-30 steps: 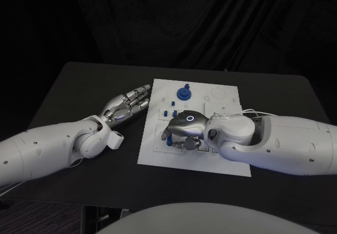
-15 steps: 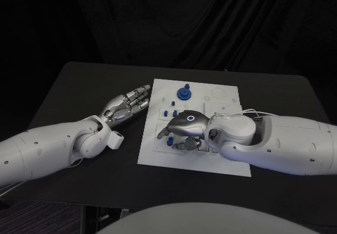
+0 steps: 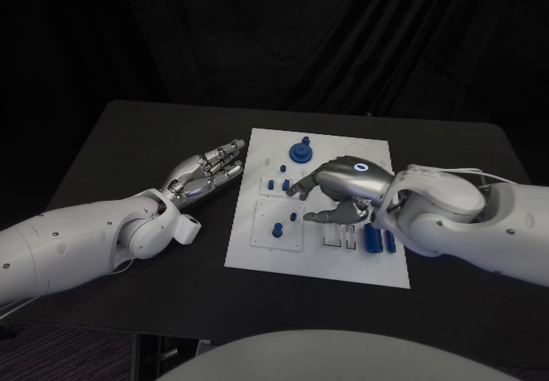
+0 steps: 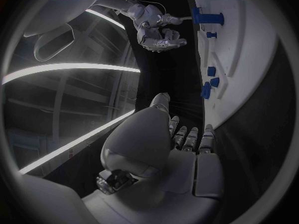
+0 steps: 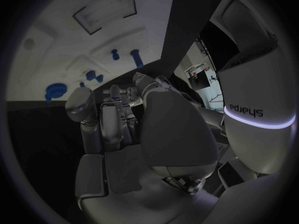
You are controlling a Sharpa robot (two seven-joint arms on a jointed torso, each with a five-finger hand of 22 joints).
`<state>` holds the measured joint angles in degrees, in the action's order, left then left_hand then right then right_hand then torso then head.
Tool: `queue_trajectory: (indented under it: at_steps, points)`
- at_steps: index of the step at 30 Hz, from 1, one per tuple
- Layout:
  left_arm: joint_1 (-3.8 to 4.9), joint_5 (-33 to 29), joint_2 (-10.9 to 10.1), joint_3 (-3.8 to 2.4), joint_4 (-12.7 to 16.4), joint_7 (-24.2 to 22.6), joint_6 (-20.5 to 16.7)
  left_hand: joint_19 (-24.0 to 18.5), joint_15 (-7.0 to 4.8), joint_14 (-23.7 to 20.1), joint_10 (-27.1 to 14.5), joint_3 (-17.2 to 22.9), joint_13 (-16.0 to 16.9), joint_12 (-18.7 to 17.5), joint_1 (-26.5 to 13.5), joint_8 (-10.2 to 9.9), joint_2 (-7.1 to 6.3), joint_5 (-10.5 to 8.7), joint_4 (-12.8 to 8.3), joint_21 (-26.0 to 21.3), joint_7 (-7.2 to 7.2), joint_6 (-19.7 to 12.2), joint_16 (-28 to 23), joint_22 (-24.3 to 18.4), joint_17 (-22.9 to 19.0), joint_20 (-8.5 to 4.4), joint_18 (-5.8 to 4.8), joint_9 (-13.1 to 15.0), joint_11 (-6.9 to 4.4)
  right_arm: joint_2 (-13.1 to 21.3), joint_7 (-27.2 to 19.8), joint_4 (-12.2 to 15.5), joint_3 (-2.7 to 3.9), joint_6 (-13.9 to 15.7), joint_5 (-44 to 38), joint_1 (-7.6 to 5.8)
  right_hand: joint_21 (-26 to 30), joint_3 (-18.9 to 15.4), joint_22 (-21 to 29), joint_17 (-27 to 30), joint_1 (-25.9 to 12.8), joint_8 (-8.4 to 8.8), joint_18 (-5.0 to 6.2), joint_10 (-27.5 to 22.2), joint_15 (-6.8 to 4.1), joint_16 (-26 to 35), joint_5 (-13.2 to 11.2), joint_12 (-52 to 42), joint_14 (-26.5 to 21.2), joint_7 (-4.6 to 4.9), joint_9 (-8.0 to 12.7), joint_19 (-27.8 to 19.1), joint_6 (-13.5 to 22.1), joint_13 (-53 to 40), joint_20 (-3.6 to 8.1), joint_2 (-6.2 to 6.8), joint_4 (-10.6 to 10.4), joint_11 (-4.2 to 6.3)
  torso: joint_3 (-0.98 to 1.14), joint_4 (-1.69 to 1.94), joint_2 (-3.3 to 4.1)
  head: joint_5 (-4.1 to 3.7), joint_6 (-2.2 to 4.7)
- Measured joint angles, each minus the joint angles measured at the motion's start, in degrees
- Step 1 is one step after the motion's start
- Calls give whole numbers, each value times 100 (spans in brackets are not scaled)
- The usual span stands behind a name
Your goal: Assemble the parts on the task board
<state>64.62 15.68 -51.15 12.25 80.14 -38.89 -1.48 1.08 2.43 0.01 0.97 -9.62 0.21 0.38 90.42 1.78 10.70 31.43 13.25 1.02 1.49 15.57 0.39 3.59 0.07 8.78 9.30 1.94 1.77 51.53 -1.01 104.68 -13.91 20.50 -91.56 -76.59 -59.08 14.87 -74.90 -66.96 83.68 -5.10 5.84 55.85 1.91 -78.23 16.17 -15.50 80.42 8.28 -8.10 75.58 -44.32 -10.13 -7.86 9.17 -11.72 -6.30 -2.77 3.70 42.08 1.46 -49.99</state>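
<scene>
The white task board (image 3: 343, 266) lies mid-table. On it stand a round blue knobbed part (image 3: 301, 151) at the far edge, small blue pegs (image 3: 277, 185) near its left side, a blue peg (image 3: 278, 230) lower down, and blue bars (image 3: 378, 238) at the right. My right hand (image 3: 341, 189) hovers over the board's middle, fingers loosely curled and apart, nothing seen in them. My left hand (image 3: 209, 170) is held above the table just left of the board, fingers stretched out, holding nothing. The left wrist view shows the right hand (image 4: 159, 32) beside the board (image 4: 249, 59).
The black table (image 3: 137, 135) has bare room left of and behind the board. My right forearm (image 3: 469, 222) lies over the board's right edge. The right wrist view shows recessed outlines on the board (image 5: 102, 10) and the round blue part (image 5: 56, 90).
My right hand has lifted off the board's near-left area and moved right and farther back, uncovering the blue peg and the blue bars. The left hand has not moved.
</scene>
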Motion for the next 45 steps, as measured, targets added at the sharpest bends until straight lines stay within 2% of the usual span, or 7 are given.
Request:
queue_trajectory:
  at_steps: [3, 7, 14, 19, 24, 37, 45]
  points:
    - [-1, 0, -20, 1, 28, 0, -89, -2, -142, 1, 31, -23, 5, 0, -20, 0, -21, 0, 67, 0, -18, 55, 0, -14, 1, -120, 0, 1, -30, 421, -139, 169, 3, 301, 576, -193, -104, 4, -3, -75, 23, -114, 0, 305, -83, -52, 0, -737, 77, 110, -2, 68, -211, -435, 68, -23, -9, 124, 2, -4, 0, 0, 0]
    - [-2, 0, -26, 1, 62, -1, -217, -18, -190, 1, 26, -55, 5, 0, -50, 0, -50, 0, 150, 0, -68, 77, 0, -63, 1, -223, -1, 1, -45, 936, -250, 254, -9, 600, 1241, -341, -320, -56, -5, -83, 1, -496, -1, 394, -305, -52, 0, -2972, 68, -83, -145, 174, -776, -2213, 237, -44, -101, 345, 1, -9, -1, -34, 0]
    - [-2, 26, -55, -1, 181, -1, -482, -43, -359, -10, 88, -149, 19, 0, -140, 0, -140, 0, 336, -25, -416, 41, 0, -134, 2, -615, -9, -2, -178, 1468, 18, 185, -24, 550, 1635, -356, -1586, -441, -4, -797, -952, -1050, -237, 2511, -356, -738, 0, -6709, 366, -240, -477, 749, -1159, -6376, 323, -264, -472, 463, -6, -4, -1, -126, 0]
    - [-3, 146, -122, 0, 288, -1, -710, -35, -420, -8, 78, -198, 19, 0, -210, 0, -115, 0, 335, -25, -384, 135, 0, -151, 2, -765, -95, -2, -494, 1741, 580, 184, -32, 350, 1531, -173, -2415, -698, -4, -799, -1622, -1343, -365, 2821, -485, -1074, -1, -7402, 358, -342, -760, 845, -1256, -6483, 440, -454, -489, 577, -7, -12, -1, -125, 0]
    - [-4, 266, -143, 1, 342, -1, -864, -53, -419, -8, 57, -198, 19, 0, -210, 0, -115, 0, 335, -24, -384, 135, 0, -151, 3, -786, -94, -2, -514, 1885, 1270, 296, -43, 84, 1220, -31, -2697, -769, -4, -798, -1946, -1487, -453, 2798, -521, -1098, -1, -7436, 361, -403, -987, 844, -1195, -6483, 457, -514, -495, 601, -9, -20, -4, -114, 0]
    - [-4, 419, -167, 0, 339, -1, -928, -41, -418, -8, 29, -198, 18, 0, -187, 0, -92, 0, 335, -24, -415, 60, 0, -156, -2, -670, -93, -7, -417, 1959, 2725, 756, -37, -488, 300, 100, -3078, -791, -3, -798, -2763, -2645, -543, 2819, -760, -1142, 61, -7436, 359, -631, -2579, 845, -1030, -6482, 708, -116, -520, 764, -8, -14, -4, -210, 0]
    - [-4, 444, -180, 0, 341, -1, -927, -42, -394, 14, 28, -198, 18, 0, -161, 0, -66, 23, 335, -24, -696, -173, 0, -161, -2, -629, -92, -26, -275, 1979, 3160, 1013, -38, -707, 21, 192, -3078, -791, -3, -797, -2791, -2728, -543, 2819, -765, -1142, 61, -7436, 364, -638, -2788, 844, -979, -6481, 708, -87, -520, 764, -7, -21, -5, -228, 0]
